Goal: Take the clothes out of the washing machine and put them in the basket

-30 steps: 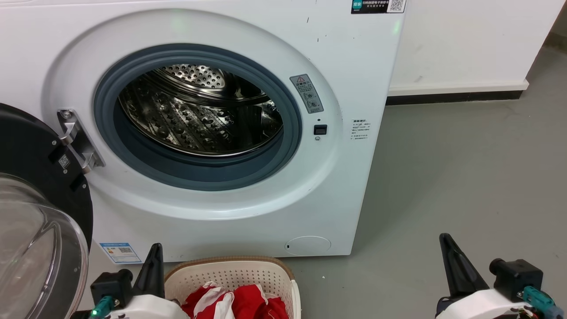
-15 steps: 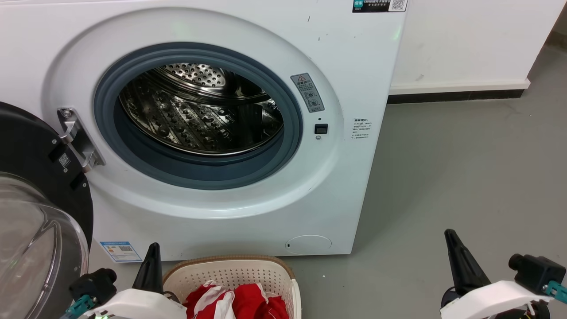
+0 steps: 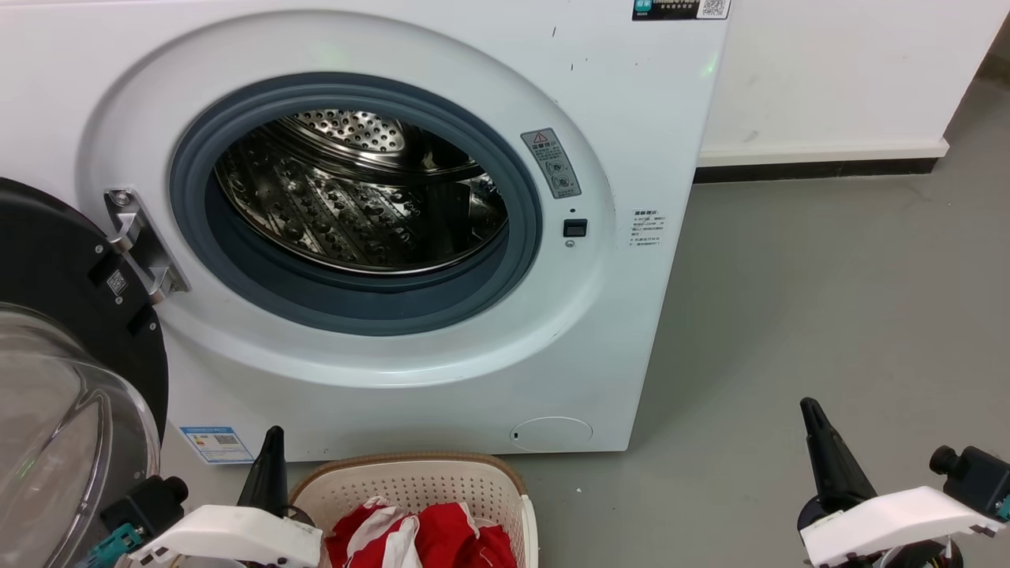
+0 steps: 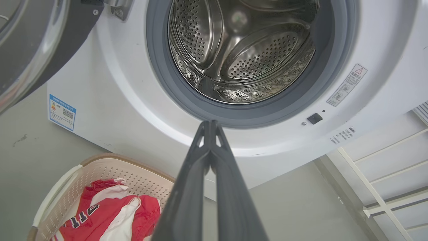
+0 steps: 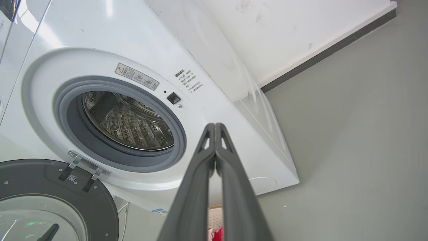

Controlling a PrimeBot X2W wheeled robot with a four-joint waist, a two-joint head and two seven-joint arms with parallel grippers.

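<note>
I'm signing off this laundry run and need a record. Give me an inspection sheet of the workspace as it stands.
Surface: smooth grey floor, with faint scuffs.
Job's things: the large white front-loading washing machine has its black-framed glass door swung open. The visible part of the perforated steel drum holds no fabric. The bright red and white clothes lie in the cream perforated plastic basket with a brown rim, which stands before the washer.
Clutter: nothing seen.
Tools: left tool shut, holding nothing, beside the basket. Right tool shut, holding nothing, over the floor.
Cables: thin pale cords loop near the washer's lower corner.
Surroundings: white wall with dark skirting; white railing to one side.
</note>
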